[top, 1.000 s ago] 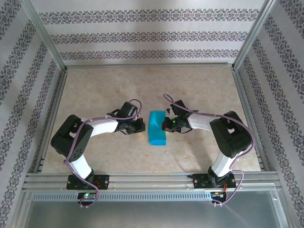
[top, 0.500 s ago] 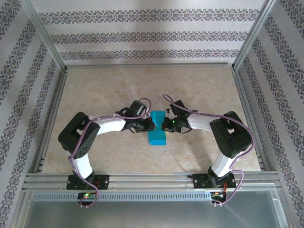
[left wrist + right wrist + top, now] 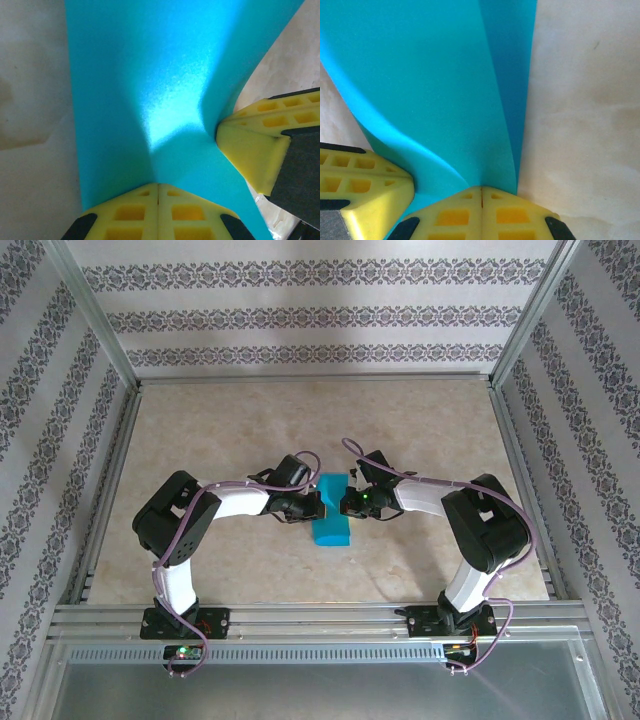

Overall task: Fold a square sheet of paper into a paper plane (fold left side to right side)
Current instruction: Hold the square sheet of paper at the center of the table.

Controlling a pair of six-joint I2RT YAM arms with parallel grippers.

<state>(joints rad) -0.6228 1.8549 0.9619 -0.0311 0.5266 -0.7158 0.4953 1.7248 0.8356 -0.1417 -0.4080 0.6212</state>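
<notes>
Four yellow fingers (image 3: 131, 216), one teal sheet (image 3: 150, 75)

Teal-blue square sheet of paper (image 3: 331, 517), folded narrow, mid-table, edges pinched

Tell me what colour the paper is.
The paper is plain teal-blue; the left wrist view shows it best.

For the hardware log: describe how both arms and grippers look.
The left arm and right arm have white links, bulky black joint housings and a looping purple cable each. The left gripper and right gripper have yellow fingers with rectangular pockets and black corners.
</notes>
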